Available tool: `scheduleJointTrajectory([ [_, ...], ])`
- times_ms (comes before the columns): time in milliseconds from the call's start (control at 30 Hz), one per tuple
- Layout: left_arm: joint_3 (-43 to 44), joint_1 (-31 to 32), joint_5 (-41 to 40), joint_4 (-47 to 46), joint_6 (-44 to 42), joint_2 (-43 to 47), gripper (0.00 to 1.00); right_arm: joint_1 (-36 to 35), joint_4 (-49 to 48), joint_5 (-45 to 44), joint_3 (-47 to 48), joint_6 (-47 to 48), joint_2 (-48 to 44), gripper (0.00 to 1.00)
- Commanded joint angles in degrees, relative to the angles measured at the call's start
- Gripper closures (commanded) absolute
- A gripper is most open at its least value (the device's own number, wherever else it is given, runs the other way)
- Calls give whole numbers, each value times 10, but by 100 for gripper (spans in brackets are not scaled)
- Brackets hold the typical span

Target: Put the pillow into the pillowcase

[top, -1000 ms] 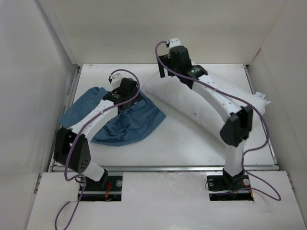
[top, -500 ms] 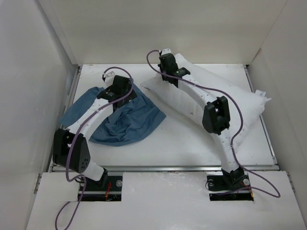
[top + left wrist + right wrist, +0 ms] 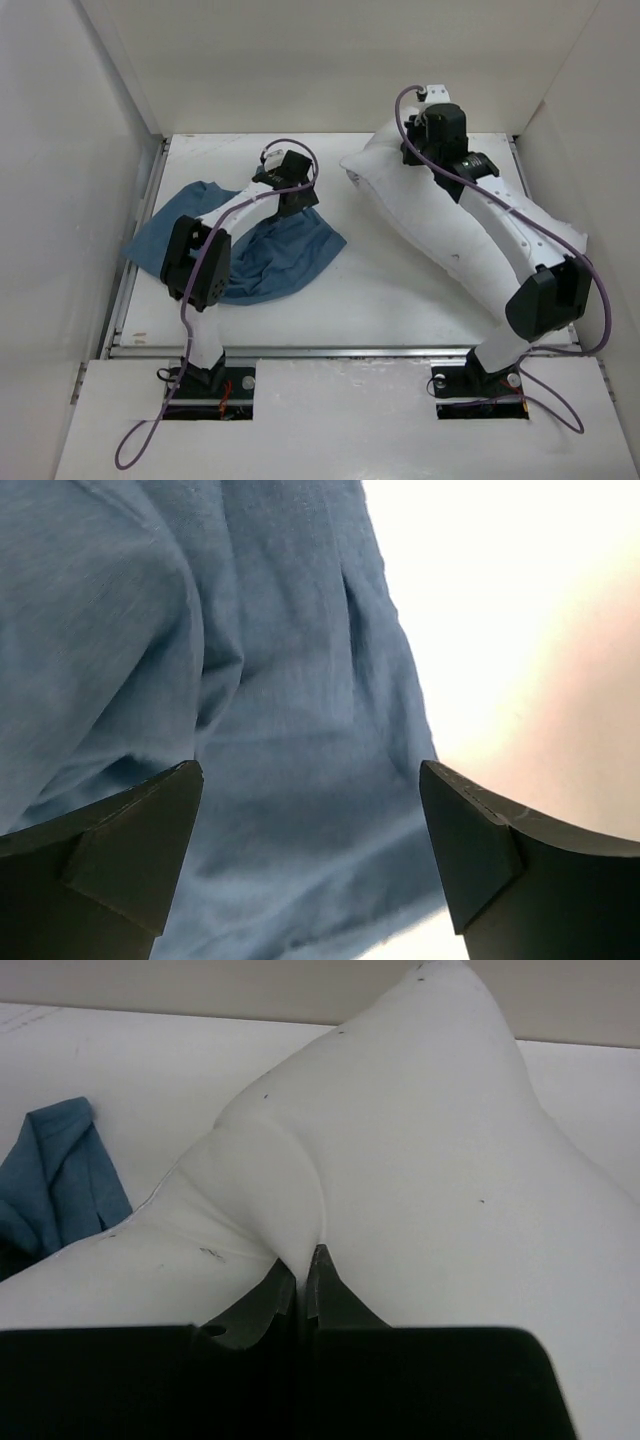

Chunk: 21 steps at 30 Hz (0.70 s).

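Right wrist view: a fold of pillow (image 3: pixel 430 1160) is pinched tight by the right gripper (image 3: pixel 302 1266). Left gripper (image 3: pixel 308 780) is spread wide over the pillowcase (image 3: pixel 270 680), nothing grabbed.

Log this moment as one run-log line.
left fingers: open over pillowcase | right fingers: shut on pillow | pillow: outside pillowcase | step: insertion not begun
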<state>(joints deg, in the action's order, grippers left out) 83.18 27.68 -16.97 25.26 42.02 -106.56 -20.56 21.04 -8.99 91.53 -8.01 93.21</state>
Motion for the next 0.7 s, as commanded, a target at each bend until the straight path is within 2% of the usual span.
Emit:
scheduleJointTrajectory([
  [0,37,-17,-15,35,17,-33,14,-9,-41,18,-11,-18,-21,100],
  [133,67,-18,-9,35,17,-67,20,-9,-41,7,-23,-18,-31,100],
  [300,61,-18,4,29,17,-80,25,-9,-41,-5,-23,-18,-26,100],
  [433,80,-18,9,29,11,-109,33,-9,-30,-5,-23,-18,-21,100],
  [600,145,-1,-13,66,3,-159,46,-9,-30,-5,-35,-18,-21,100],
  [667,167,-1,-18,77,3,-171,57,-9,-25,-5,-41,-18,-26,100],
])
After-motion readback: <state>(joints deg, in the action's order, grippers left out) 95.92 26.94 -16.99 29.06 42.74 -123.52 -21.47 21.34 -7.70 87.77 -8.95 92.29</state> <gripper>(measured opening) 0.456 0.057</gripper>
